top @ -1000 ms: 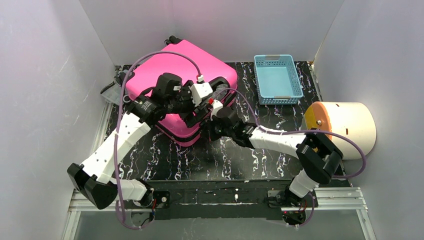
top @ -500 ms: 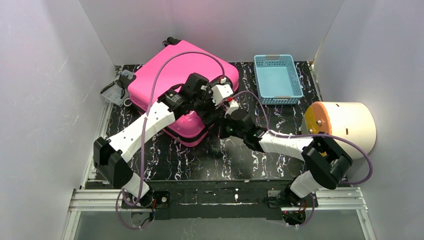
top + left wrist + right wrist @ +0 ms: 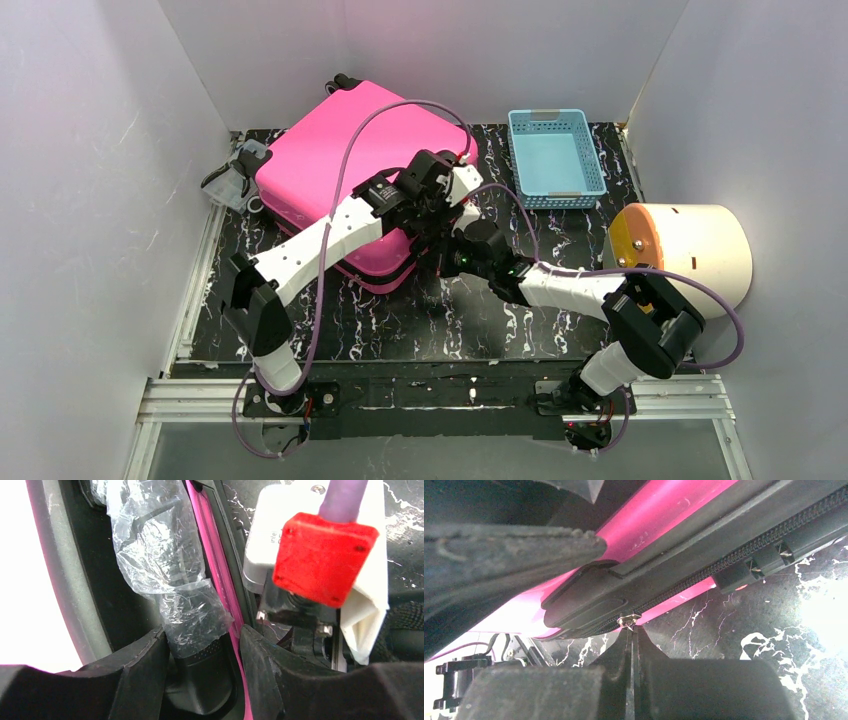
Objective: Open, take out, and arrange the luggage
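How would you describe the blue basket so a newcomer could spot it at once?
Find the big hot-pink luggage on the black marbled table. To its right, at the far edge, sits the light-blue basket: open, rectangular and lattice-walled, unlike the round cream cylinder nearby.

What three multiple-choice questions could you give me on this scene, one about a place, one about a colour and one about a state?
1. Where does the light-blue plastic basket stand from the hot-pink hard-shell suitcase?
A) on top of it
B) to its right
C) in front of it

2. What colour is the round end of the cream cylinder?
A) green
B) orange
C) blue

3. What state is the right gripper in?
A) wide open
B) holding the basket
C) shut

Answers:
1 B: the top view shows it to the right of the suitcase and apart from it.
2 B: the end turned toward the arms is orange.
3 C: its wrist view shows no gap between the jaws, right at the small metal zipper pull.
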